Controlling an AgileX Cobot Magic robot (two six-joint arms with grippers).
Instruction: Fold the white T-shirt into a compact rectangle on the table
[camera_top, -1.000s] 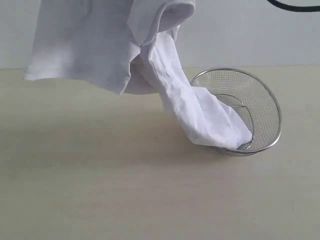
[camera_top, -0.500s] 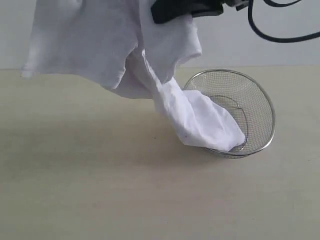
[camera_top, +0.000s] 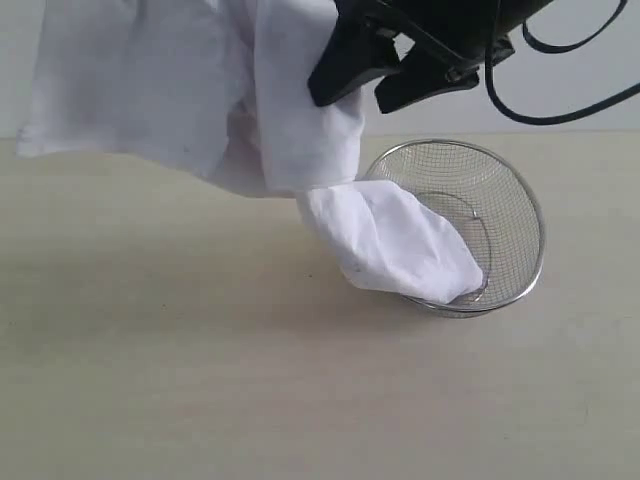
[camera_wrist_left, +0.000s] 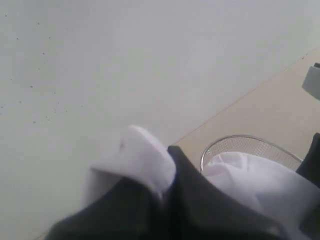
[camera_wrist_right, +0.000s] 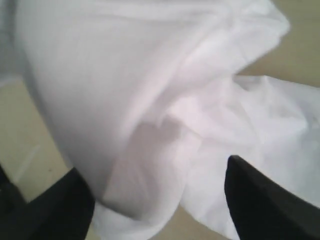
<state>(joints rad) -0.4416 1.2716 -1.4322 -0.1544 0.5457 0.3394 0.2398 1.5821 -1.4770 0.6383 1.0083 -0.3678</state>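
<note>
Pale beige desk (camera_top: 150, 390) is carrying no fold yet: the white cotton T-shirt (camera_top: 150, 90) is hanging bunched above it, tail trailing into a silver wire-mesh basket (camera_top: 505, 200), left fingers (camera_wrist_left: 200, 210) pinching it, right fingers (camera_top: 345, 62) standing wide.

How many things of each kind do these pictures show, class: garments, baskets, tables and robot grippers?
Garments: 1, the white short-sleeved cotton T-shirt.
Baskets: 1, the round silver wire-mesh basket.
Tables: 1, the flat pale beige table.
Grippers: 2, the black left gripper and right gripper.
Total: 5.
</note>
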